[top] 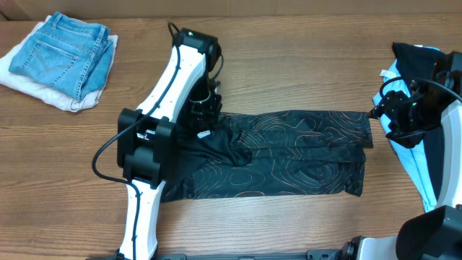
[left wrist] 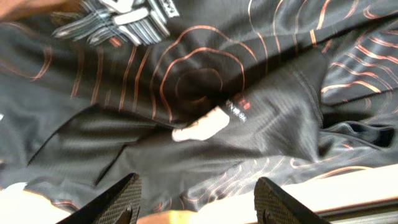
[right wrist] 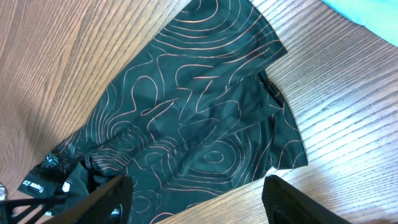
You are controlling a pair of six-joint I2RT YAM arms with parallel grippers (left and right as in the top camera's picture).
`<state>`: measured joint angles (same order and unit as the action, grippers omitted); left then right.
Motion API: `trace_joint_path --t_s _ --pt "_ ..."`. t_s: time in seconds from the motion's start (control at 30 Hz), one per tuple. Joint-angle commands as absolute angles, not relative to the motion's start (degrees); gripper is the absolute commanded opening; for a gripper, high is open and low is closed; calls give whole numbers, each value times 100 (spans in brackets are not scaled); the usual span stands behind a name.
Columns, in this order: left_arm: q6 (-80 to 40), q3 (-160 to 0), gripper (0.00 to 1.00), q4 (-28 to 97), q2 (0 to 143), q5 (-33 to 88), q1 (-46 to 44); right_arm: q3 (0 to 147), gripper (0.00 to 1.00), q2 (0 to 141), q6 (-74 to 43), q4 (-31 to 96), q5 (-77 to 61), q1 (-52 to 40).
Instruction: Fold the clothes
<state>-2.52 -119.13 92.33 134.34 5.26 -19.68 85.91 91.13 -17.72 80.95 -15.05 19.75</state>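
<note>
Overhead view showing the jersey (top: 289,155) lying as a long flat band across the worktop (top: 289,65). Hovering the left tool (left wrist: 198,186), parted and gripping nothing, over its labelled end; holding the right tool (right wrist: 196,186) agape, empty, near the other end. Judging it light, limp, slippery; favouring pinches at edge corners.

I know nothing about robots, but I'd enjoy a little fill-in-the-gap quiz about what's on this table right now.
1. The black jersey is patterned with thin ____ lines.
2. On the white cloth in the corner lies a folded pair of blue ____.
3. The left arm holds its jaws ____ above the jersey, with nothing between them.
4. The table has a ____ grain.

Missing words: orange; jeans; open; wood.
</note>
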Motion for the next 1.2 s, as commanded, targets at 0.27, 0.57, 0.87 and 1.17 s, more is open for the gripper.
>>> trace_joint_path --t_s 0.27,0.57,0.87,1.17 --pt "130 -11124 51 8683 13340 602 -1953 8608 71 9006 -1645 7985 -1557 1984" --pt "283 -11122 52 8204 13340 598 -1953 8608 72 9006 -1643 7988 -1555 1984" --pt "283 -11113 10 8331 13340 886 -1957 8608 72 9006 -1643 7988 -1555 1984" --pt "239 -11115 4 9052 13338 1022 -1955 8608 71 9006 -1645 7981 -1555 1984"
